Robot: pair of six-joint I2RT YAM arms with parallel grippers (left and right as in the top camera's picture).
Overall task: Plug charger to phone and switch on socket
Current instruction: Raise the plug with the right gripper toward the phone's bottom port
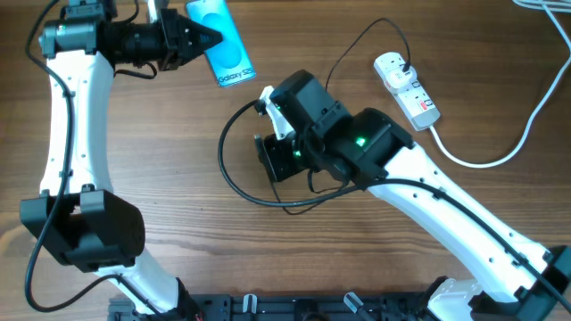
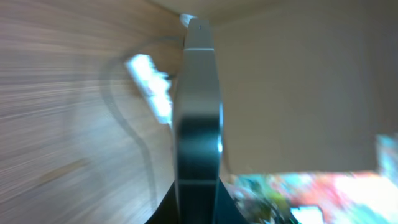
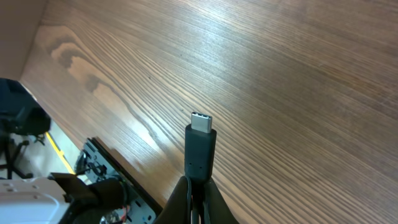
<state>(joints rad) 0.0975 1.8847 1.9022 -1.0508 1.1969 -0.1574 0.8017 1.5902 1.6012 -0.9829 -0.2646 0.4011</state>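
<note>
- A wooden bench (image 1: pixel 178 134) with a streaked brown grain fills the overhead view; in the right wrist view, dark rig hardware shows past its edge.
- The left pincer (image 1: pixel 214 37) sits at the top of the overhead view, pointing right and closed on the phone (image 1: pixel 230 49), gripping it at its long left side.
- The phone lies at a slant with its teal-blue screen up; the white "Galaxy" strip is at its lower end, the end nearer the right arm.
- The left wrist view is blurred; it shows the phone edge-on as a narrow grey bar rising from between the dark fingers; the phone is held clear of the bench.
- The right pincer (image 3: pixel 199 185) is pinched narrow on the charger (image 3: pixel 200 148), holding the black plug body upright with the metallic tip bare at the top, above the wood.
- From overhead, the charger's thin black lead loops across the bench left of and below the right wrist; another stretch arcs up and into the upper end of the socket (image 1: pixel 408 86).
- The socket lies right of centre, well apart from the phone; its thick white cord (image 1: pixel 482 165) curves off to the right edge.
</note>
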